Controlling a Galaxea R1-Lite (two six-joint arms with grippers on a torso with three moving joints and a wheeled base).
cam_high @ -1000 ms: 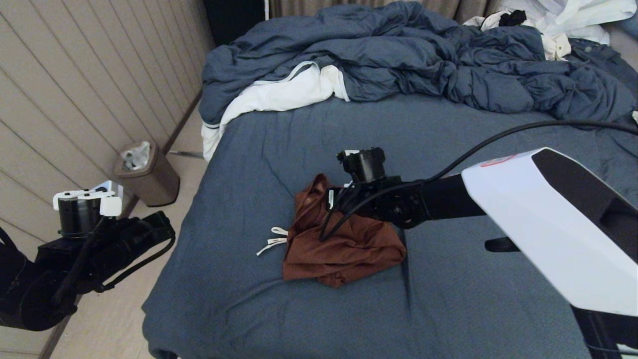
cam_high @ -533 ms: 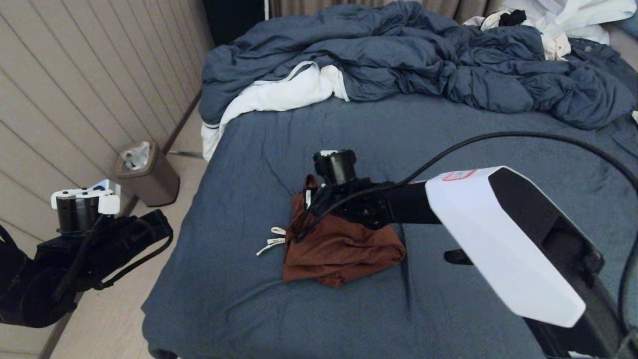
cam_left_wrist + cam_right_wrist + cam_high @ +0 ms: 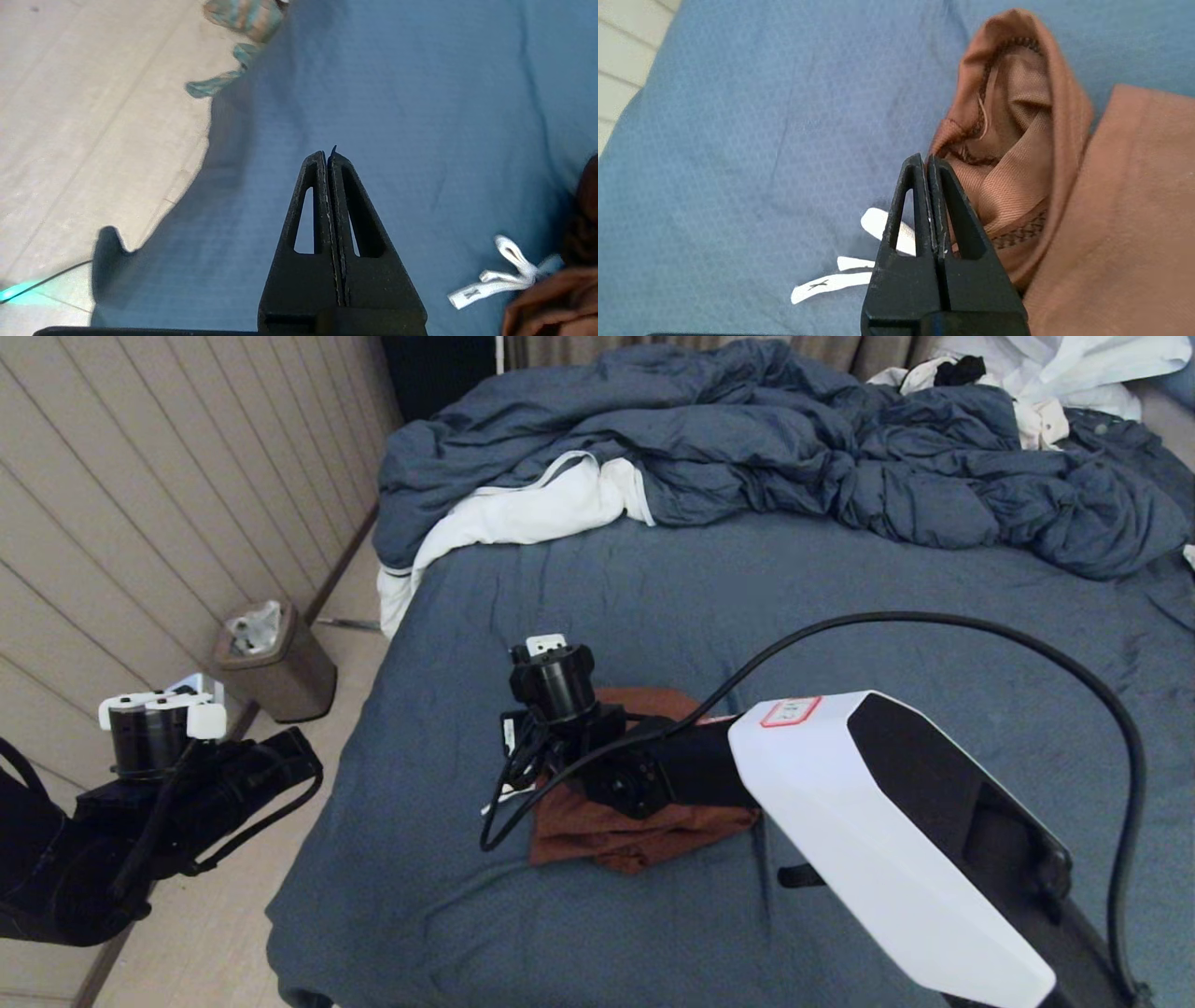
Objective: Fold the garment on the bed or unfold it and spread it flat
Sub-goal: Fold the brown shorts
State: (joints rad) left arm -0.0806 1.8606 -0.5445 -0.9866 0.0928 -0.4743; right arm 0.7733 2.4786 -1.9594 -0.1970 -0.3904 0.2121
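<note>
Near the middle of the bed (image 3: 840, 616), the garment (image 3: 1111, 210) is seen bunched up, with the right gripper (image 3: 927, 161) pressed shut and empty beside its waistband. The fingers should be opened first, then one edge pinched and pulled out slowly. Off the left side, the left gripper (image 3: 328, 156) is parked shut, and a rumpled duvet (image 3: 794, 439) is piled at the far end.

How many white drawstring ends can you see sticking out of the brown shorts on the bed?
2 for certain: flat white drawstring ends lying on the bed beside the shorts. A third white bit shows behind the right hand, partly hidden.
</note>
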